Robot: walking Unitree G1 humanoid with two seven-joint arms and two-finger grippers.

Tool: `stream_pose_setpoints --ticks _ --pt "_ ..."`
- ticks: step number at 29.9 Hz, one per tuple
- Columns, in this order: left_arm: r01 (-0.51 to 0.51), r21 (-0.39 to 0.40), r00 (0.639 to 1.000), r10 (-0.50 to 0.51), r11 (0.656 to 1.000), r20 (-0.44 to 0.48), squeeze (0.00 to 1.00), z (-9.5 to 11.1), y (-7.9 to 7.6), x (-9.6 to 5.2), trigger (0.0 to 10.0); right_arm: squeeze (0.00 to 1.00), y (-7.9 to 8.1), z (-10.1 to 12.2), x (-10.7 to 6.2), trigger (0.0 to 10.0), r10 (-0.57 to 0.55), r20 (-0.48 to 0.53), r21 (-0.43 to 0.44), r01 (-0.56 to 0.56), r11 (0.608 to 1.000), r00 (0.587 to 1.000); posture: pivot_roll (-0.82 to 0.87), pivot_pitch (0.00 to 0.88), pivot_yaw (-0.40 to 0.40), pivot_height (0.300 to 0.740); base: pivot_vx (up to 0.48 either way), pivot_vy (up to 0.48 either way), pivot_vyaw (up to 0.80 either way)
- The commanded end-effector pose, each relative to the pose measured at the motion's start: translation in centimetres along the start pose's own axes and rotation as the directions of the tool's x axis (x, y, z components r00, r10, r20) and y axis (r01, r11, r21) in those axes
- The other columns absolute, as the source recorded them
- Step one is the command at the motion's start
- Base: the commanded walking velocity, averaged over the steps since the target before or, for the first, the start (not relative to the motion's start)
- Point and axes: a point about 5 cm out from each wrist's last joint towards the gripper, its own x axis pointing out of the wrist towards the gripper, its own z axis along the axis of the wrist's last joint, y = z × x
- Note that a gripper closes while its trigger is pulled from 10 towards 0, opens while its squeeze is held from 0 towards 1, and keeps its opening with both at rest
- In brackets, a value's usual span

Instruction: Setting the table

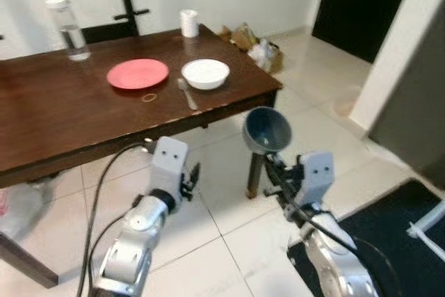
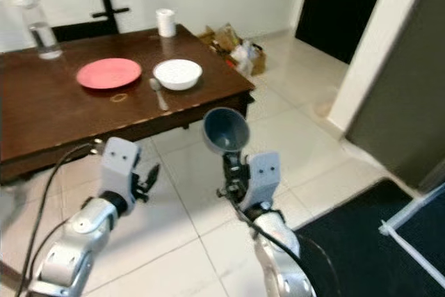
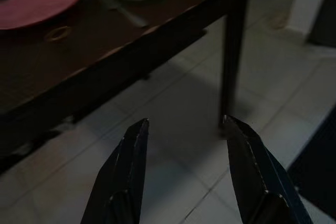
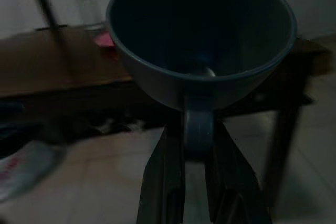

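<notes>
Holding a blue-grey cup (image 1: 267, 129) by its handle, the right gripper (image 4: 198, 136) keeps it tipped in the air over the tiled floor (image 1: 208, 199), just off the table's (image 1: 62, 113) near right corner — its two fingers are closed on the handle. The left gripper (image 3: 184, 129) hangs lower beside it, jaws apart and empty. On the table's right-hand part sit a red plate (image 1: 138, 73), a white bowl (image 1: 205, 73) and a spoon (image 1: 186, 92) at the bowl's near side; a small ring (image 1: 149, 97) lies just in front of the plate.

The cup looks rigid, light and probably breakable; the handle grip seems sound, though the cup could swing on it.

The right wrist view shows the handle pinched between the fingers — the head views only suggest this. The head views alone place a water bottle (image 1: 71, 33) and a white cylinder (image 1: 188, 23) along the far edge.
</notes>
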Motion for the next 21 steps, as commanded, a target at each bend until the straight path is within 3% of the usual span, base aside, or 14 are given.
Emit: stream_pose_setpoints --ticks 1,9,21 --pt "-0.004 0.007 1.000 0.004 1.000 -0.009 0.00 -0.3 -0.2 -0.2 10.0 0.00 0.1 -0.5 -0.2 10.0 0.005 -0.023 0.002 -0.005 1.000 1.000 0.10 0.086 0.081 0.740 0.000 0.000 0.79" --pt "-0.065 0.012 0.998 0.065 0.998 0.003 0.00 0.0 0.8 0.0 10.0 0.00 -0.3 0.0 -0.2 10.0 -0.006 -0.013 -0.003 0.006 1.000 1.000 0.08 0.097 0.067 0.740 0.000 0.000 0.79" --pt "-0.159 0.058 0.985 0.154 0.986 0.073 0.00 2.1 2.8 1.2 10.0 0.00 -1.5 2.4 0.5 10.0 -0.099 0.082 0.027 0.097 0.995 0.992 0.08 0.097 0.071 0.740 0.000 0.000 0.76"
